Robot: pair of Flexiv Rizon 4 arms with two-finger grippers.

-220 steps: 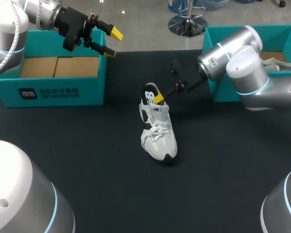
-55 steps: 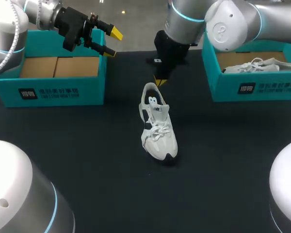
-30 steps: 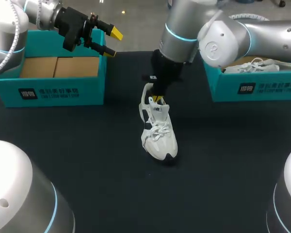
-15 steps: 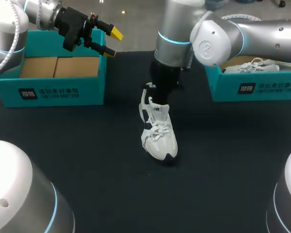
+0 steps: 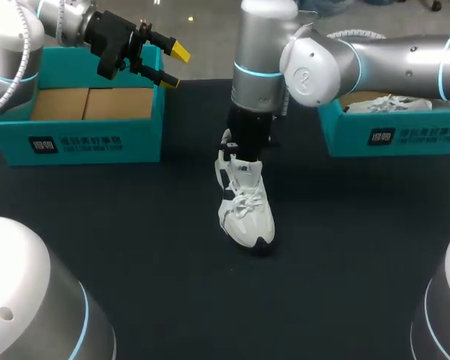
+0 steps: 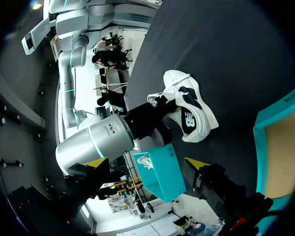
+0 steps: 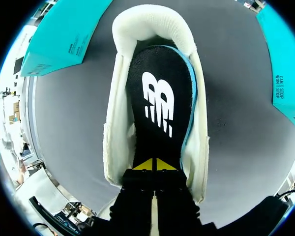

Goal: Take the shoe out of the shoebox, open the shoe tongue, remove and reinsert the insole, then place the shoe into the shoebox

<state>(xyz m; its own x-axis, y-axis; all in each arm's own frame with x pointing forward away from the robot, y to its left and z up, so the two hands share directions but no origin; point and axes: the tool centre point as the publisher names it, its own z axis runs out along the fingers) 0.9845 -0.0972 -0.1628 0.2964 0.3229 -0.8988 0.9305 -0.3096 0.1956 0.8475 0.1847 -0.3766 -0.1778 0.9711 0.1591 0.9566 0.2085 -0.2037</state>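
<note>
Dark table (image 5: 135, 247), shoe (image 5: 244, 202) centre. Right gripper (image 7: 152, 164), tips pinched together, on insole (image 7: 160, 98): reinsertion, likely; next, press flat. Left gripper (image 5: 172, 66), ten o'clock, spread, empty.

Right end effector (image 7: 153, 164) seemingly inside shoe (image 7: 116, 147).

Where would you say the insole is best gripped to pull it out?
I'd grip the insole at its heel end, coming from above through the open collar of the shoe: only that end lies exposed, the forepart hidden under the laces.
</note>
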